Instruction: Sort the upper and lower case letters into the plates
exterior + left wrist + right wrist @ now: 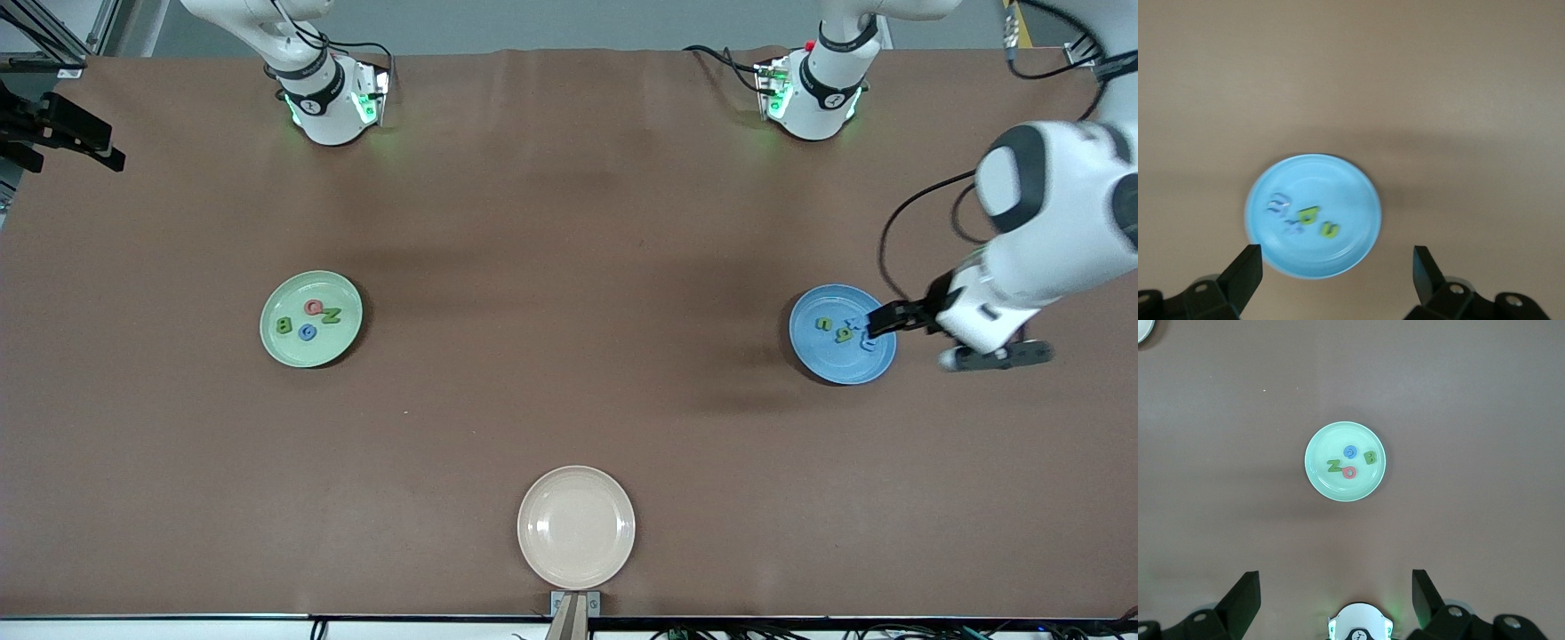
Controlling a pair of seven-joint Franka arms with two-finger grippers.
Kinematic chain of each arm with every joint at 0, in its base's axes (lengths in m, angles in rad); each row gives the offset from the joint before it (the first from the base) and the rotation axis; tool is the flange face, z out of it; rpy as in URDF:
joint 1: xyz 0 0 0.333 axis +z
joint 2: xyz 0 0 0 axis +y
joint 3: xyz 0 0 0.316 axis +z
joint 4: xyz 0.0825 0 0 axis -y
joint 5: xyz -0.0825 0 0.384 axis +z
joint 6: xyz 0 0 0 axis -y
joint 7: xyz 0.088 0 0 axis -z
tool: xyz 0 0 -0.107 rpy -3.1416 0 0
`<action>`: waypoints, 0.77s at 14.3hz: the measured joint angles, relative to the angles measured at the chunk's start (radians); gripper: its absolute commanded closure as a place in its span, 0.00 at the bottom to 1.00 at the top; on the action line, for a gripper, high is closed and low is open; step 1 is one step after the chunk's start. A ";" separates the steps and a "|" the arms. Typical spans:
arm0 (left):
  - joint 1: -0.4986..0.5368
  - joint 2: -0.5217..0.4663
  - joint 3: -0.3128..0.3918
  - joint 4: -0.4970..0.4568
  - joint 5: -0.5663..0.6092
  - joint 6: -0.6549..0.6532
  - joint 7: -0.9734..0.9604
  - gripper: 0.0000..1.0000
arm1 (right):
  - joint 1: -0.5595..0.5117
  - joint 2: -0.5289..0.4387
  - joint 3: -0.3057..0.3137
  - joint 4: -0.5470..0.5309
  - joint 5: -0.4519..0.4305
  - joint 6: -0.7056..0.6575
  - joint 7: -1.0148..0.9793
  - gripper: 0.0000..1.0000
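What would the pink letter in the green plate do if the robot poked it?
The pink letter would probably slide, not roll: it lies flat. It looks small and chunky, so likely light and stiff. It touches the green Z, so a poke might nudge that too, and the green plate rim should keep both in.

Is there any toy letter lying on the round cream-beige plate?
No, the cream-beige plate is bare; the letters lie in the pale green plate and the blue plate.
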 measured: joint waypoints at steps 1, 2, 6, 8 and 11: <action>0.031 -0.038 0.002 0.001 0.000 -0.032 0.038 0.00 | 0.000 0.000 0.000 0.000 0.000 0.000 0.000 0.00; 0.052 -0.077 0.004 0.001 0.000 -0.062 0.061 0.00 | 0.000 0.000 0.000 0.000 0.000 0.000 0.000 0.00; 0.063 -0.201 0.002 0.000 0.008 -0.120 0.071 0.00 | 0.000 0.000 0.000 0.001 0.000 0.001 0.000 0.00; 0.058 -0.220 -0.007 0.005 0.038 -0.122 0.071 0.00 | 0.000 0.000 0.000 0.001 0.000 0.001 0.000 0.00; 0.061 -0.224 -0.021 0.050 0.049 -0.183 0.070 0.00 | 0.000 0.000 0.002 0.001 0.002 0.003 0.000 0.00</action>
